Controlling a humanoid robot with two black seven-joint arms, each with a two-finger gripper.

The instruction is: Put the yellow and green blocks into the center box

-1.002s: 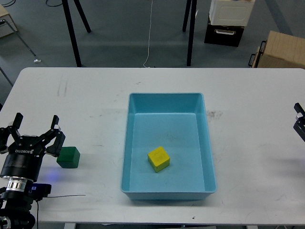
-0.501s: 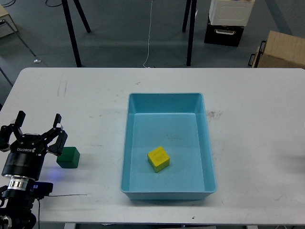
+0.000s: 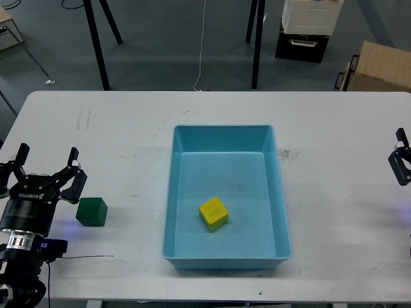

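Observation:
A yellow block (image 3: 213,213) lies inside the blue box (image 3: 223,129) at the middle of the table, near the box's front. A green block (image 3: 92,212) sits on the white table left of the box. My left gripper (image 3: 48,162) is open and empty. It hovers just left of and behind the green block, apart from it. My right gripper (image 3: 401,160) only pokes in at the right edge, far from both blocks. Its fingers cannot be told apart.
The white table (image 3: 128,141) carries only the box and the green block. Beyond its far edge are black stand legs (image 3: 96,45), a black-and-white case (image 3: 307,29) and a cardboard box (image 3: 379,67) on the floor.
My left gripper has shifted slightly left, away from the green block. My right gripper left the view half a second ago and shows again at the right edge. The blocks have not moved.

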